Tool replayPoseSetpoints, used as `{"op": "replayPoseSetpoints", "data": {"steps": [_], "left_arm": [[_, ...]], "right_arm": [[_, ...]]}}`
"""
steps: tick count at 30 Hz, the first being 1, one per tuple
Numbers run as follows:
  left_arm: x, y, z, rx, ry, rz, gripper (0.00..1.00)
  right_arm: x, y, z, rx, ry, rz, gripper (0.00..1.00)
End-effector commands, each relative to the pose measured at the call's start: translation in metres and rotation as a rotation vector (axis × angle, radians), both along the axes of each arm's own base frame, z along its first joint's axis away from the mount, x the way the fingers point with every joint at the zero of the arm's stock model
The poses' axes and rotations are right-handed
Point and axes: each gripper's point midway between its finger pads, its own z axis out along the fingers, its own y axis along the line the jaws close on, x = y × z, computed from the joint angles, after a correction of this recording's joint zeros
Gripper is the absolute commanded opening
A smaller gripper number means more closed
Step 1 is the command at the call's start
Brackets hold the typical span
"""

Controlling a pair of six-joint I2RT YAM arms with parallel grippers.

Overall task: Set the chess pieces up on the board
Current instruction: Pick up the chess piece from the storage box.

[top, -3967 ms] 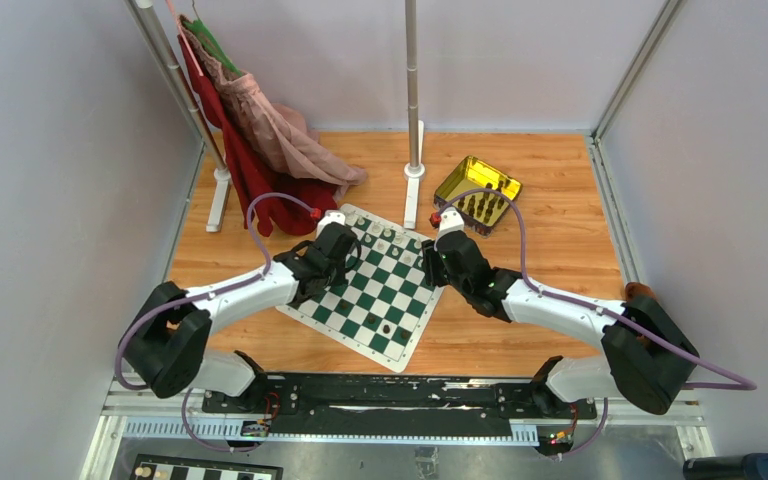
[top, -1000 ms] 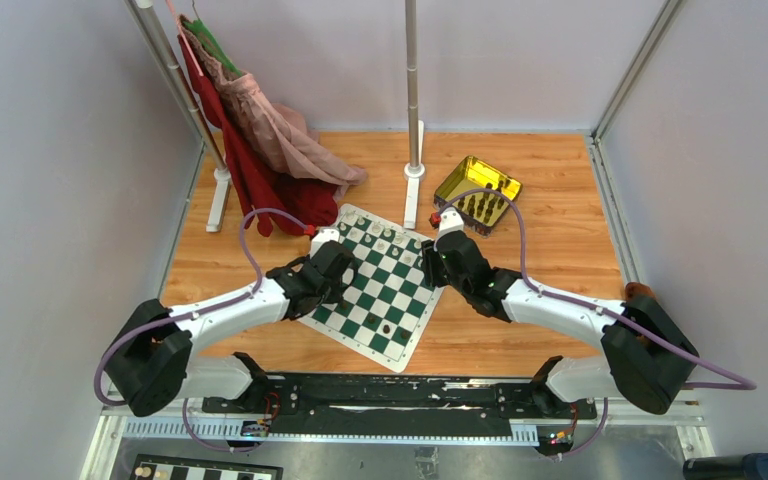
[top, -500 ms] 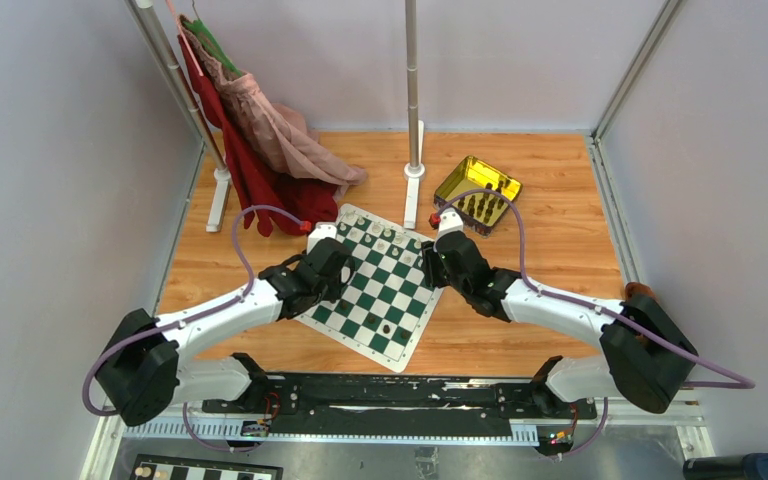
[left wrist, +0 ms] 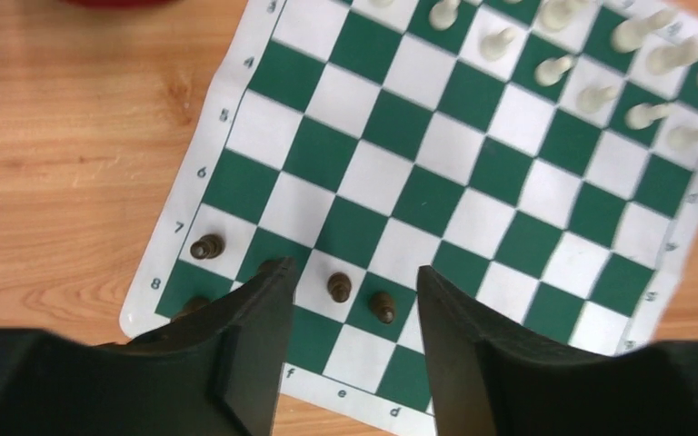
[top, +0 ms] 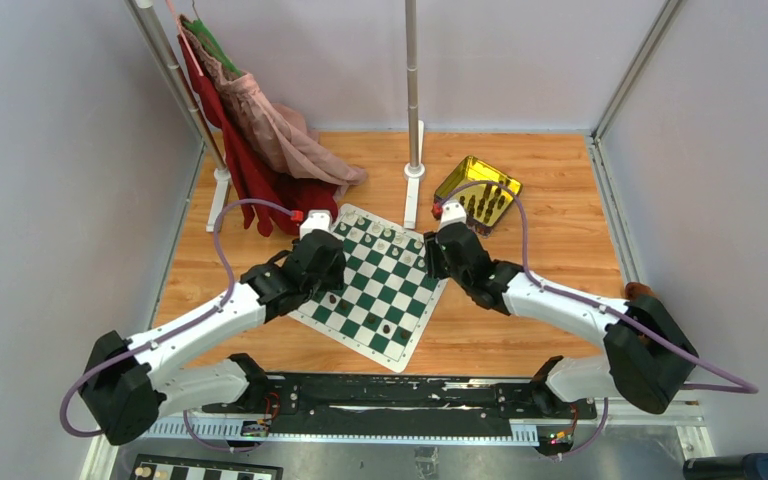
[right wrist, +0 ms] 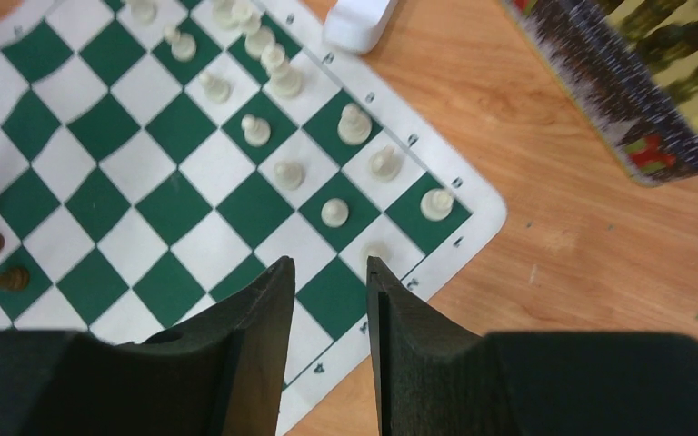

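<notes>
wooden table [top: 560, 180] carries the green-and-white board [left wrist: 436, 195], lying askew. left gripper [left wrist: 353, 271] hovers with jaws well apart and empty over a few dark pawns [left wrist: 338, 286] at one edge. right gripper [right wrist: 327, 263], jaws narrowly parted and empty, hangs beside cream pieces [right wrist: 256, 129] along the opposite edge

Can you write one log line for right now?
left claw: open, over dark pieces | right claw: open, empty, over board corner | white pieces: on board | yellow tray: more dark ones inside
</notes>
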Motion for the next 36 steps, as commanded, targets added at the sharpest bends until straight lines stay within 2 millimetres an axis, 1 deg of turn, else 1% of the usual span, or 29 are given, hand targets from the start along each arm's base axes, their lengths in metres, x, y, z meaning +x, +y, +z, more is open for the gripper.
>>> {"op": "replayPoseSetpoints", "data": {"steps": [1, 4, 5, 9, 10, 12, 15, 17, 18, 20, 23, 25, 26, 27, 30, 32, 36], "left_arm": [[0.012, -0.017, 0.054, -0.102, -0.136, -0.047, 0.61], [0.016, -0.017, 0.081, -0.131, -0.197, -0.048, 0.75], [0.016, -0.016, 0.087, -0.134, -0.211, -0.048, 0.80], [0.020, -0.014, 0.102, -0.120, -0.260, -0.057, 0.98], [0.021, -0.014, 0.105, -0.116, -0.269, -0.060, 1.00], [0.025, -0.016, 0.109, -0.113, -0.288, -0.072, 1.00], [0.032, -0.023, 0.111, -0.111, -0.307, -0.086, 1.00], [0.039, -0.027, 0.112, -0.108, -0.324, -0.085, 1.00], [0.043, -0.029, 0.110, -0.104, -0.327, -0.080, 1.00], [0.051, -0.034, 0.108, -0.093, -0.333, -0.077, 1.00], [0.065, -0.037, 0.102, -0.045, -0.334, -0.050, 1.00], [0.070, -0.038, 0.099, -0.038, -0.308, -0.029, 1.00], [0.070, -0.038, 0.098, -0.045, -0.286, -0.014, 1.00], [0.069, -0.038, 0.097, -0.054, -0.267, -0.002, 1.00], [0.058, -0.037, 0.094, -0.105, -0.221, 0.024, 1.00], [0.050, -0.035, 0.094, -0.133, -0.199, 0.026, 1.00], [0.037, -0.026, 0.099, -0.129, -0.176, 0.024, 1.00]], "right_arm": [[0.035, -0.018, 0.047, 0.022, -0.096, -0.108, 0.40], [0.055, -0.030, 0.067, 0.023, -0.130, -0.151, 0.40], [0.062, -0.034, 0.073, 0.021, -0.140, -0.164, 0.40], [0.093, -0.058, 0.088, 0.011, -0.153, -0.231, 0.40], [0.101, -0.063, 0.090, 0.007, -0.153, -0.245, 0.40], [0.115, -0.073, 0.095, -0.001, -0.149, -0.269, 0.40], [0.140, -0.079, 0.103, -0.010, -0.161, -0.292, 0.40], [0.152, -0.084, 0.092, -0.050, -0.119, -0.299, 0.40], [0.160, -0.084, 0.089, -0.061, -0.110, -0.301, 0.40], [0.173, -0.088, 0.077, -0.092, -0.070, -0.314, 0.40], [0.190, -0.096, 0.068, -0.085, -0.035, -0.330, 0.40], [0.199, -0.101, 0.062, -0.075, 0.005, -0.343, 0.40], [0.205, -0.101, 0.066, -0.064, 0.015, -0.344, 0.40], [0.208, -0.101, 0.065, -0.061, 0.037, -0.344, 0.39], [0.213, -0.100, 0.071, -0.060, 0.080, -0.336, 0.39], [0.213, -0.099, 0.074, -0.057, 0.110, -0.329, 0.39], [0.210, -0.100, 0.069, -0.058, 0.157, -0.321, 0.39]]}}
